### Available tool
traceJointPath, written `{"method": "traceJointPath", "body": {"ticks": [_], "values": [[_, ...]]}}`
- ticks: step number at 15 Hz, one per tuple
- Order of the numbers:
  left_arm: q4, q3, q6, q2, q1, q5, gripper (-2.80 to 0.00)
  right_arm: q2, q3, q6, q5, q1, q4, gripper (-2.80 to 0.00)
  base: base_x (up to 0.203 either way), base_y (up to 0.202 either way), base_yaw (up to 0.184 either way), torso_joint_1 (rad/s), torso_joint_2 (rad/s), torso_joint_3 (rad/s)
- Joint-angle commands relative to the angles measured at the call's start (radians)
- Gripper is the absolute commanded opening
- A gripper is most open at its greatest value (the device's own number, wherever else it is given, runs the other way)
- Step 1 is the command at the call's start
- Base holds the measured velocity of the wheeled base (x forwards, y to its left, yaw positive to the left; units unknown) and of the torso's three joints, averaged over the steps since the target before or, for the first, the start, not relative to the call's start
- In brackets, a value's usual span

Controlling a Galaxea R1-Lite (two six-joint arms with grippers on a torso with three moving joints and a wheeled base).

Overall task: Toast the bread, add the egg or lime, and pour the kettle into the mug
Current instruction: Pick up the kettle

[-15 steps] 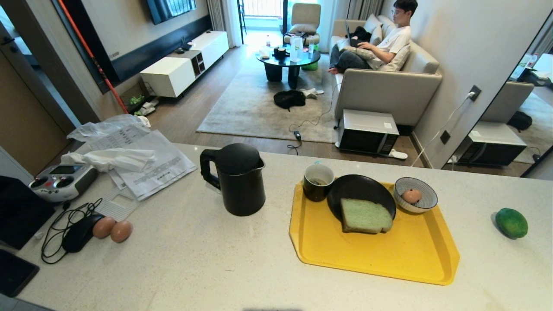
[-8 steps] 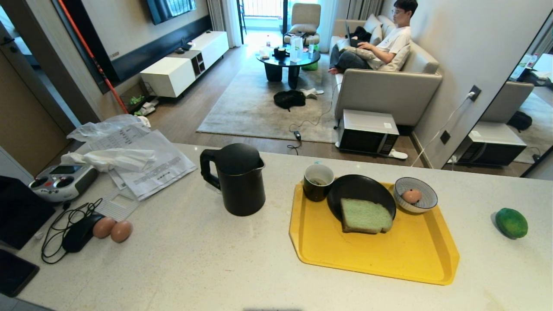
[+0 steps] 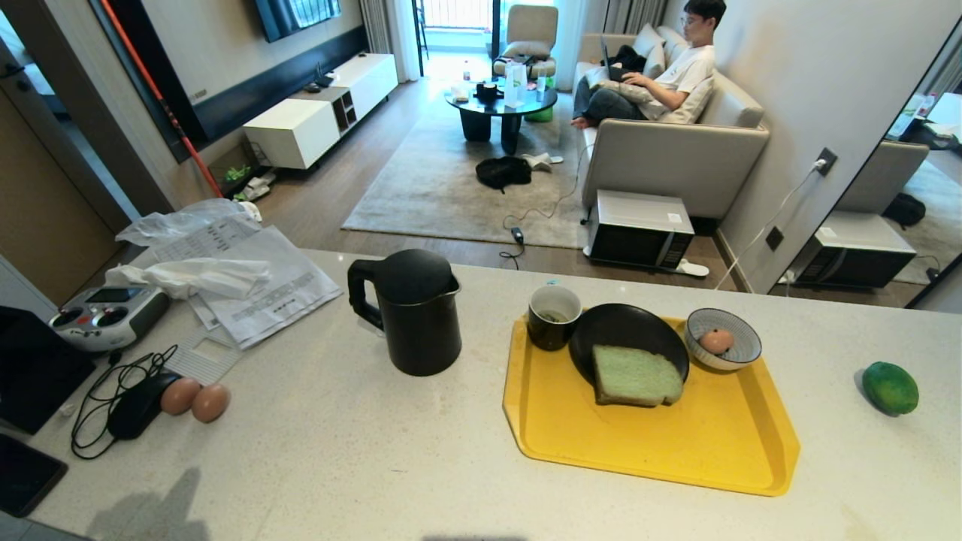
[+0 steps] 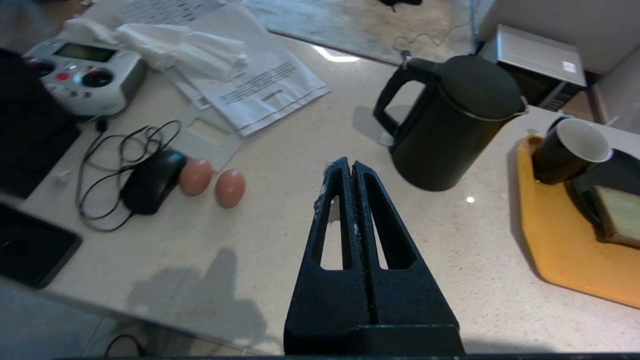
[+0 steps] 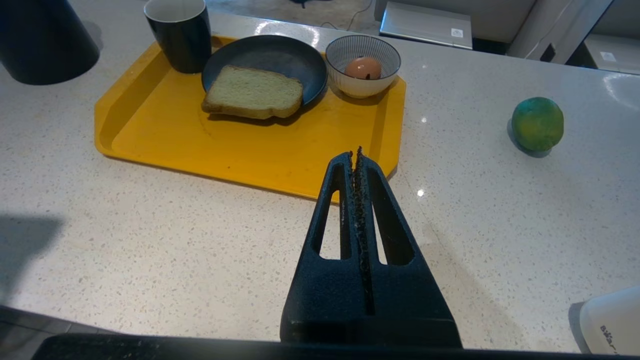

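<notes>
Sitting on the yellow tray (image 3: 714, 458) you've got the black mug (image 3: 554, 317), a dark plate (image 3: 627, 334) with the green bread (image 3: 636, 376) half hanging off its near rim, and a striped bowl (image 3: 723, 340) with the egg (image 3: 716, 341) inside. Mug and plate look like they touch. The black kettle (image 3: 415, 310) stands on the desk (image 3: 361, 466) just left of the tray, handle pointing left. The lime (image 3: 890, 388) sits alone on the desk, well off to the right of the tray. Two brown eggs (image 3: 195, 398) lie next to a mouse (image 3: 139, 406) on the far left.

Left claw (image 4: 350, 167) is pinched closed and empty, held up nearer you than those eggs and the kettle. Right claw (image 5: 356, 155) is also closed on nothing, short of the tray's near edge.
</notes>
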Motion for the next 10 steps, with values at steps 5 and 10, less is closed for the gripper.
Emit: {"method": "traceJointPath", "body": {"ticks": [5,10], "values": [[-0.059,-0.005,0.003,0.184,0.072,-0.119,-2.8,0.001,0.002,0.0,0.001,0.0,-0.001,-2.8,0.0,0.0,0.0,0.0,0.0,0.0],[-0.214,0.064,0.157,0.358,0.563,-0.663,-2.8,0.002,0.002,0.0,0.001,0.0,-0.001,-2.8,0.0,0.0,0.0,0.0,0.0,0.0]]}}
